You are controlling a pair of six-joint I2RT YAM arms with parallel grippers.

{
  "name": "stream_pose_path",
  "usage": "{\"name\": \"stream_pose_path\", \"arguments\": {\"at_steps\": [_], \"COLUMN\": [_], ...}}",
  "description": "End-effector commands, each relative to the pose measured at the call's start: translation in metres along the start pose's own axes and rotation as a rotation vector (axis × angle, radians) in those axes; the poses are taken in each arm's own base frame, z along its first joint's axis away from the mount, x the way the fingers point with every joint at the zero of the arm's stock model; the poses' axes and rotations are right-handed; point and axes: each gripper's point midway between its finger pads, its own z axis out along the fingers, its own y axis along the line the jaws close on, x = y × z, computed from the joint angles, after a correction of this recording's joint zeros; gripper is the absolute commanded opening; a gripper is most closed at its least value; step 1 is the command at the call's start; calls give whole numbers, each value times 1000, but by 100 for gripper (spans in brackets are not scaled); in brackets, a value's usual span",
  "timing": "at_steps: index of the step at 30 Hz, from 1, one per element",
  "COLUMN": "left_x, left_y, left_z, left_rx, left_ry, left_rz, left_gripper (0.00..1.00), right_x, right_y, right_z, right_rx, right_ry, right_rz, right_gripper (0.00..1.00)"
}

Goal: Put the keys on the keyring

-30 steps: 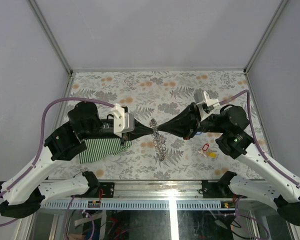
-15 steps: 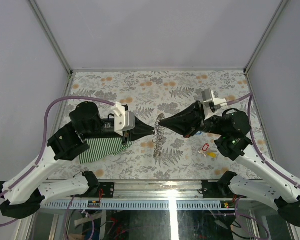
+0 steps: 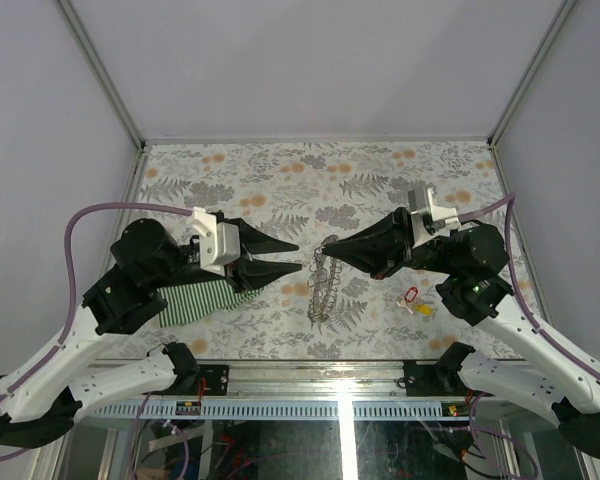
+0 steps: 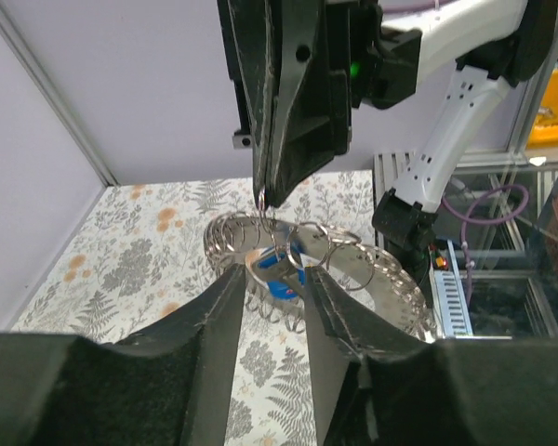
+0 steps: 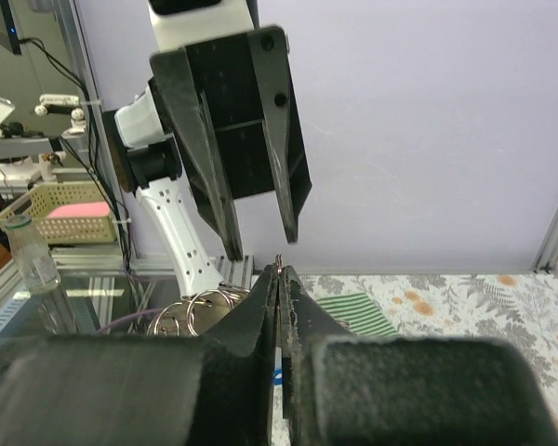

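Observation:
My right gripper is shut on the top of the keyring, a floppy silvery toothed loop that hangs from it well above the table. In the left wrist view the right gripper pinches the keyring from above, and a blue key tag with small metal loops hangs on it. My left gripper is open and empty, just left of the ring, its fingertips apart from it. A red key tag and a yellow one lie on the table under my right arm. No green key shows.
A green striped cloth lies under my left arm and shows in the right wrist view. The flowered table is bounded by grey walls and frame posts, with a metal rail at its near edge.
My left gripper has opened, let go of the keyring and drawn back to the left. The ring now hangs from my right gripper alone, which has shifted slightly right.

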Motion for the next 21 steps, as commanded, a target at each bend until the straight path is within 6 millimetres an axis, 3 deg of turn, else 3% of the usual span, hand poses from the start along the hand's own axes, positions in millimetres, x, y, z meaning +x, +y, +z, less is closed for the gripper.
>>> {"name": "stream_pose_path", "arguments": {"at_steps": [1,8,15,21], "left_x": [-31,-18,-10,-10], "left_y": [4,-3,-1,-2], "left_z": [2,21,25,27], "left_rx": [-29,53,44,57], "left_ry": [-160,-168,-184,-192], "left_rz": [-5,-75,-100,-110], "left_gripper": [34,35,35,21], "right_x": [-33,-32,-33,-31], "right_y": [15,18,20,19], "right_z": [0,1,0,1], "right_rx": [-46,-70,-77,-79], "right_ry": [-54,-48,-50,-46], "right_rz": [-117,-125,-130,-127], "right_gripper": [0,0,0,0]}}
